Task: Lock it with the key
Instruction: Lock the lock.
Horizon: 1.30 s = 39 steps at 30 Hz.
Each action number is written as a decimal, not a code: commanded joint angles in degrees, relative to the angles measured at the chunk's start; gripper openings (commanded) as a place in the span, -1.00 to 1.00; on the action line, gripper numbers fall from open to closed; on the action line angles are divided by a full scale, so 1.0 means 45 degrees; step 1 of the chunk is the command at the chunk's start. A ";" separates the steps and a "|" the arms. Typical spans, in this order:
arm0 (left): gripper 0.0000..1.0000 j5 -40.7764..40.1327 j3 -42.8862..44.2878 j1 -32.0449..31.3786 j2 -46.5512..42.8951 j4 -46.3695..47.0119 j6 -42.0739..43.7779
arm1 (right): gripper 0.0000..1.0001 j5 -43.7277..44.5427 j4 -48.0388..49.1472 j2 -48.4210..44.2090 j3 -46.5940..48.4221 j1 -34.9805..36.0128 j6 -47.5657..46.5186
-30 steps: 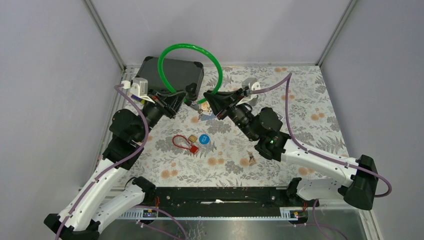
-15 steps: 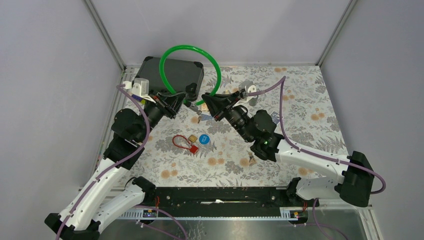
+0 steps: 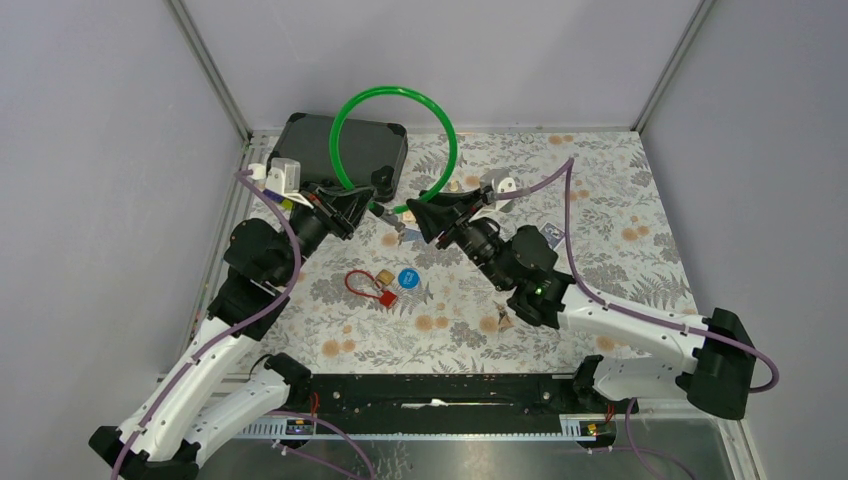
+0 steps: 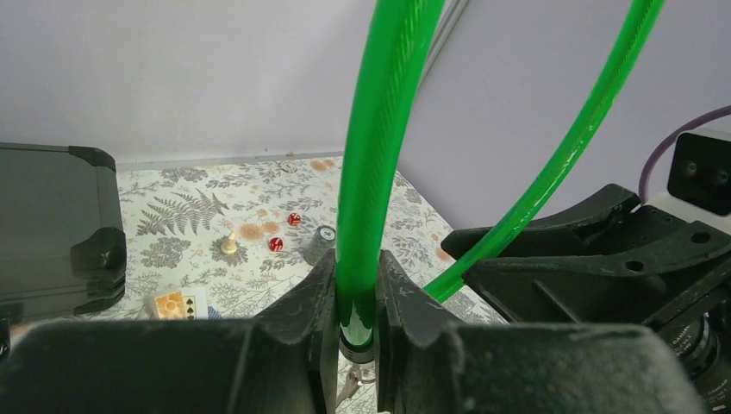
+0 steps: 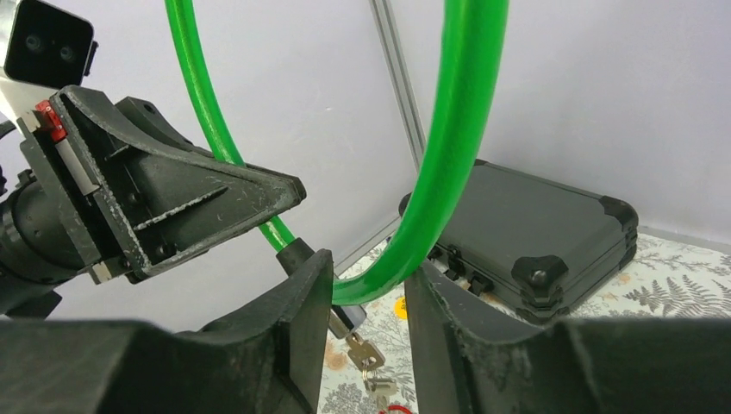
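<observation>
A green cable lock (image 3: 440,130) stands up in a loop over the back of the table. My left gripper (image 3: 366,207) is shut on one end of the cable (image 4: 358,285), just above its black ferrule (image 4: 357,349). My right gripper (image 3: 414,214) faces it, open, with its jaws either side of the cable's other end (image 5: 405,259) where it meets the lock body (image 5: 348,319). A silver key (image 5: 365,354) hangs from the lock body on a ring, just below and between my right fingers. The left gripper also shows in the right wrist view (image 5: 284,194).
A black case (image 3: 310,145) lies at the back left, close behind the loop. A red small padlock (image 3: 368,286) and a blue disc (image 3: 407,278) lie mid-table. Playing cards (image 4: 177,304), red dice (image 4: 276,244) and a pawn (image 4: 229,244) lie beyond. The enclosure walls stand close.
The green loop has swung slightly to the right. My right gripper has shifted slightly down around the cable end. The left gripper keeps its hold.
</observation>
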 commanded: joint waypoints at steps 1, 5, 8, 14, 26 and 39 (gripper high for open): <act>-1.00 -0.0027 -0.0016 -0.0014 -0.0280 0.1187 0.0132 | -0.11 -0.0011 0.0143 -0.1029 -0.0107 0.0241 -0.0750; -1.00 -0.0104 0.0006 -0.0024 -0.0292 0.1197 0.0176 | -0.09 0.0033 0.0051 -0.1628 -0.0437 0.0248 -0.0870; -1.00 -0.0102 0.0079 -0.0024 -0.0276 0.1280 0.0134 | -0.08 -0.0002 -0.0174 -0.2010 -0.0790 0.0239 -0.0839; -1.00 0.0023 0.0269 -0.0024 -0.0265 0.1528 -0.0210 | -0.06 -0.1140 0.0053 -0.2657 -0.2005 0.0239 -0.0987; -1.00 0.0740 0.1164 -0.0024 -0.0426 0.1538 -0.0786 | 0.00 -0.2946 -0.3557 -0.2080 -0.0280 -0.0948 0.2176; -1.00 0.1057 0.0838 -0.0024 -0.0441 0.2617 -0.2991 | -0.04 -1.1871 0.4148 -0.0785 -0.1683 -0.5129 0.9145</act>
